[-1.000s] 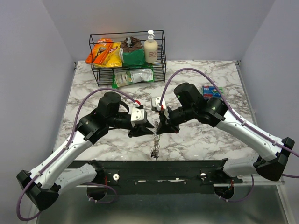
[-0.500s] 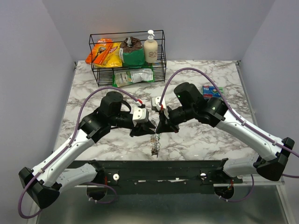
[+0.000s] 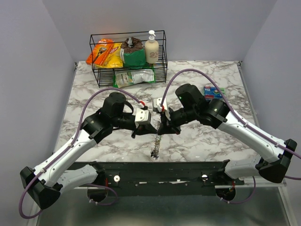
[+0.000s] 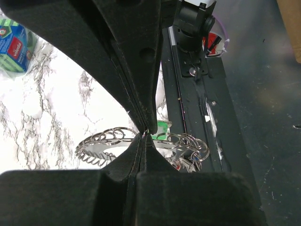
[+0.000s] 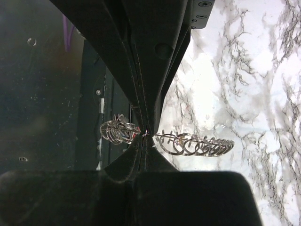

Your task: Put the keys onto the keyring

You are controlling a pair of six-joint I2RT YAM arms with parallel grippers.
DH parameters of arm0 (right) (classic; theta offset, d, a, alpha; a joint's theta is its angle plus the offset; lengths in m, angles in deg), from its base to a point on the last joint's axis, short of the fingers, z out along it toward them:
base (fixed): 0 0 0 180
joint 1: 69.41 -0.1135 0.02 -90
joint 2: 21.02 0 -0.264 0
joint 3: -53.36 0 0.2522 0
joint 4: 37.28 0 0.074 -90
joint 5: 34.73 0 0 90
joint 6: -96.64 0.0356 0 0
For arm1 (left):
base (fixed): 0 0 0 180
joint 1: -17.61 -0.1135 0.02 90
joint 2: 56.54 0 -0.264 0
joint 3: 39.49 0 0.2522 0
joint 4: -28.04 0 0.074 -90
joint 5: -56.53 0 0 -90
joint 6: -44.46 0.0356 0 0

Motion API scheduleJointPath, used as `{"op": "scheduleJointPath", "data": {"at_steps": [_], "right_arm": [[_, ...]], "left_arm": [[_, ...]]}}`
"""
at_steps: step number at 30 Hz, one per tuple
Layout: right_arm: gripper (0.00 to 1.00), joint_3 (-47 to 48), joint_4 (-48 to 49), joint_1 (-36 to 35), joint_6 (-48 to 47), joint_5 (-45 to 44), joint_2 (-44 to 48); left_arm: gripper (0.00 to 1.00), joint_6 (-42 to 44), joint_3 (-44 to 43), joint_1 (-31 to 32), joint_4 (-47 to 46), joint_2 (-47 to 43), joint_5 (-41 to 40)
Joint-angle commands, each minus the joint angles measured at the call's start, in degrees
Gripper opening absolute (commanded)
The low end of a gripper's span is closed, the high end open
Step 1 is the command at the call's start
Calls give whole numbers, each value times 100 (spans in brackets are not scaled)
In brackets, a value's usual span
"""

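The keyring [image 3: 156,142] hangs edge-on above the table's front edge, between my two grippers. My left gripper [image 3: 151,130] is shut on its rim; the left wrist view shows the jaws pinched together [image 4: 145,135] on the grey ring [image 4: 106,147], which carries several small split rings. My right gripper [image 3: 162,129] is shut on the same ring [image 5: 197,143] from the other side, its own jaws closed [image 5: 145,133]. The keys [image 3: 154,153] dangle in a bunch at the ring's low end. A green key head [image 4: 164,126] and a cluster of keys [image 4: 188,162] show beside the left jaws.
A black wire basket [image 3: 162,52] with snack bags and a soap bottle [image 3: 151,49] stands at the back. A blue box [image 3: 213,92] lies at the right. The black mounting rail [image 3: 155,170] runs along the near edge below the hanging keys.
My left gripper has moved a little right, closer to the right gripper. The hanging keyring has swung slightly.
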Motion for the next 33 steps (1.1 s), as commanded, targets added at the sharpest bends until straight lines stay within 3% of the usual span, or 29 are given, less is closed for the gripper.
{"op": "scheduleJointPath", "data": {"at_steps": [1,5,8,9,12,18,25,33], "right_arm": [[1,-3,390,-11,21,-37,155],[13,-73,521,-11,126,-133,216],[32,-126,732,-11,258,-98,347],[43,-178,794,-20,284,-81,383],[59,-301,970,-11,364,-133,523],[78,-425,1286,-20,566,-650,831],[84,-618,1813,173,1040,-1039,1236],[83,-504,1937,603,1716,-110,1455]], "left_arm": [[0,27,76,97,-39,-48,60],[0,-210,313,106,-496,-215,-72],[0,-632,585,106,-1146,-434,-125],[0,-755,673,106,-1339,-548,-116],[0,-1326,1007,106,-2156,-750,-134],[0,-2089,1544,106,-3440,-1014,-379],[0,-2802,1992,106,-4976,-1278,-766],[0,-3278,2431,106,-6156,-1410,-635]]}}
